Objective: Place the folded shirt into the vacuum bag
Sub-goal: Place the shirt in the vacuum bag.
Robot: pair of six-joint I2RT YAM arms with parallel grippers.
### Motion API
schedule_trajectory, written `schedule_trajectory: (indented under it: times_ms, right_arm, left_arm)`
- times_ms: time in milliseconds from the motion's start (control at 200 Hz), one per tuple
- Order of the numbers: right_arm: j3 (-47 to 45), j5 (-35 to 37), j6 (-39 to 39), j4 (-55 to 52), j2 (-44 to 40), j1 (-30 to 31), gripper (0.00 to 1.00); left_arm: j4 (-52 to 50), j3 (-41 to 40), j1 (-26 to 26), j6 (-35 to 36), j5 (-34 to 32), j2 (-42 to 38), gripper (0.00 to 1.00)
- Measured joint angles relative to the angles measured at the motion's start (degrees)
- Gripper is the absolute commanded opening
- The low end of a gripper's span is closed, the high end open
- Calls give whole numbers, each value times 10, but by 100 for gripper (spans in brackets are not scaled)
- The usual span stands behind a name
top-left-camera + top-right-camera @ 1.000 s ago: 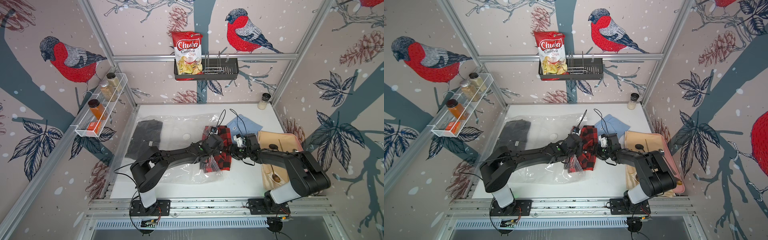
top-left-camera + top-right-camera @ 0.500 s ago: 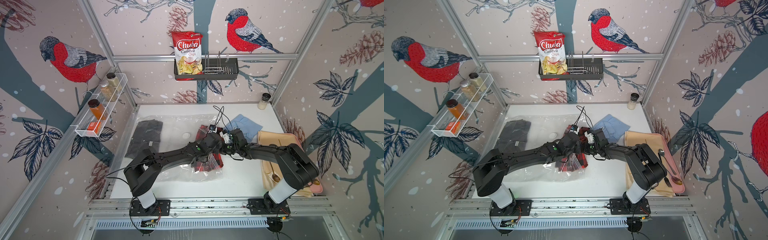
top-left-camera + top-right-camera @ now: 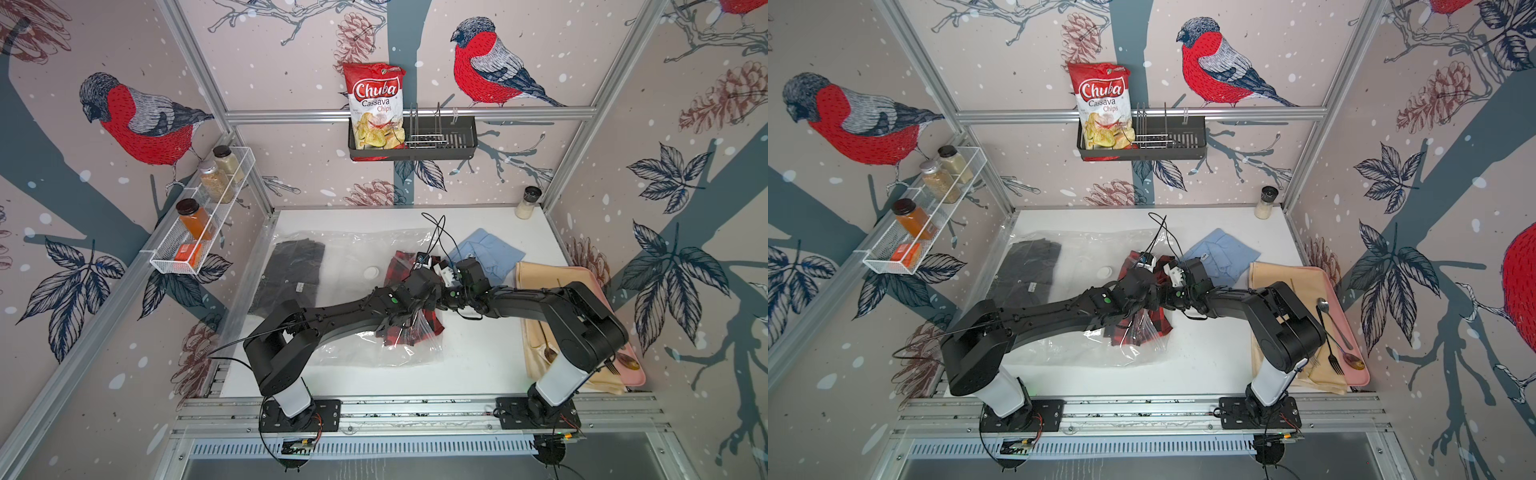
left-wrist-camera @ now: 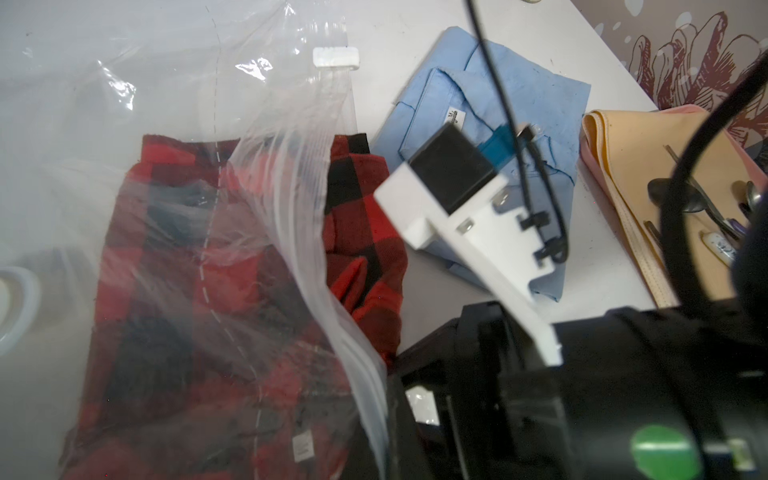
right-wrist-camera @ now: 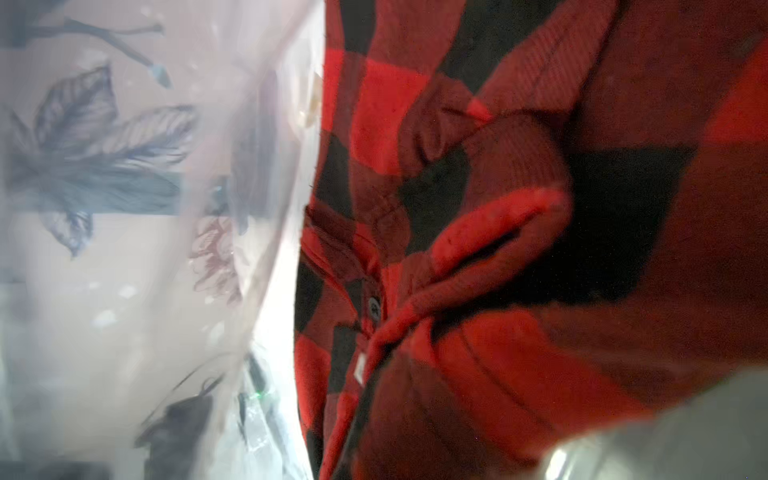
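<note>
The clear vacuum bag lies flat on the white table, its round white valve near the middle. A dark shirt sits inside at its left end. The folded shirt, red and black plaid, lies partly under the bag's plastic at its right mouth. My left gripper is shut on the bag's zip-seal edge and holds it lifted. From the right, my right gripper is shut on the plaid shirt; its fingertips are hidden by cloth.
A folded light blue shirt lies just right of the bag's mouth. Further right, a beige cloth with cutlery rests on a pink tray. A spice jar stands in the back right corner.
My right gripper has closed on the plaid shirt and moved left with it, so more of the shirt lies under the bag's plastic. The left gripper keeps the bag's edge lifted.
</note>
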Motion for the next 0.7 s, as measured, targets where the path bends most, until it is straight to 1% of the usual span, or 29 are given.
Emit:
schedule_trajectory:
  times_ms: [100, 175, 340, 535, 695]
  right_arm:
    - [0, -13, 34, 24, 3, -22, 0]
    - [0, -19, 57, 45, 11, -24, 0]
    - [-8, -24, 127, 113, 34, 3, 0]
    - [-17, -24, 198, 200, 85, 29, 0]
    - [-10, -20, 226, 225, 93, 34, 0]
  left_arm:
    - [5, -5, 0, 0, 3, 0, 0]
    - [5, -6, 0, -1, 5, 0, 0]
    - [5, -4, 0, -1, 13, 0, 0]
    - [5, 0, 0, -1, 6, -3, 0]
    - [5, 0, 0, -2, -3, -23, 0]
